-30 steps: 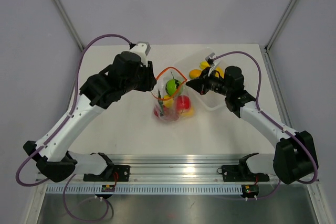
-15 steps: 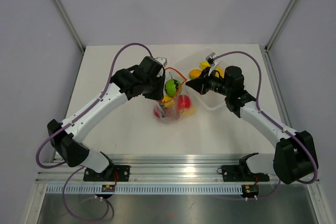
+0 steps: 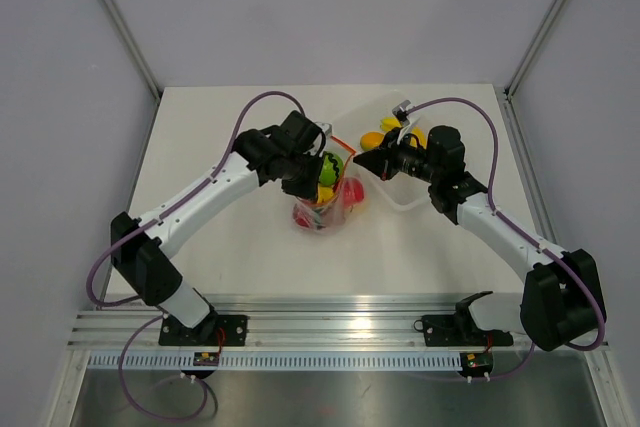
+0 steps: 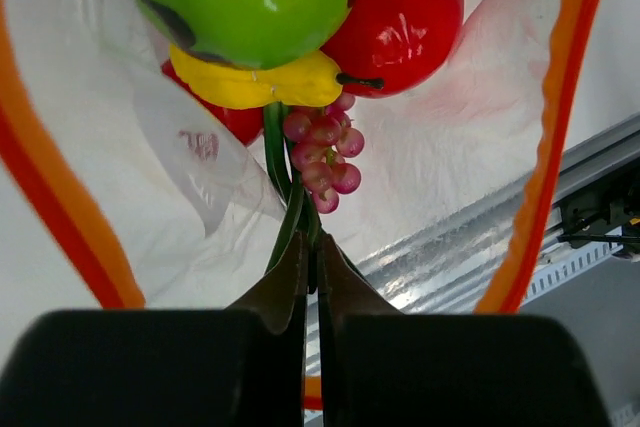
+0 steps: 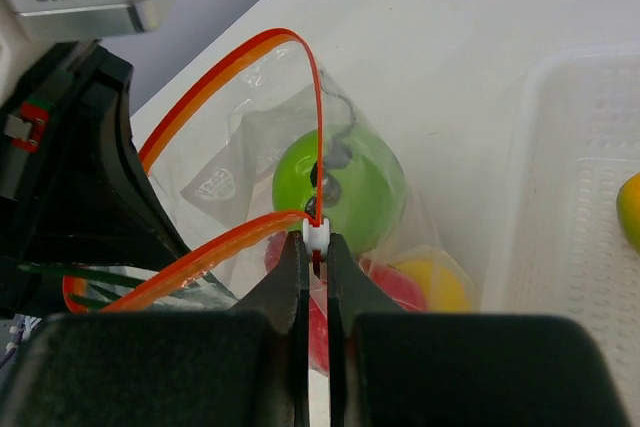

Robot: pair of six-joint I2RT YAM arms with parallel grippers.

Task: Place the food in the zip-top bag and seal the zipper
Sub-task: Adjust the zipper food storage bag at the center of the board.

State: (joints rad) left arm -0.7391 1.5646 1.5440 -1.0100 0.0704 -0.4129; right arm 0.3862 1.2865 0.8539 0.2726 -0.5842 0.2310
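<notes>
Left claw (image 4: 312, 252), reaching inside the zip-top bag (image 5: 215, 182), clamps tight on the green stalks (image 4: 272, 152). Right claw (image 5: 315, 247) pinches the zipper (image 5: 225, 65) at its white slider (image 5: 316, 235).

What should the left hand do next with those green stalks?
Probably push the green stalks deeper into the zip-top bag, then let go. The left gripper pinches them at the mouth, beside the zipper, where they might block sealing.
</notes>
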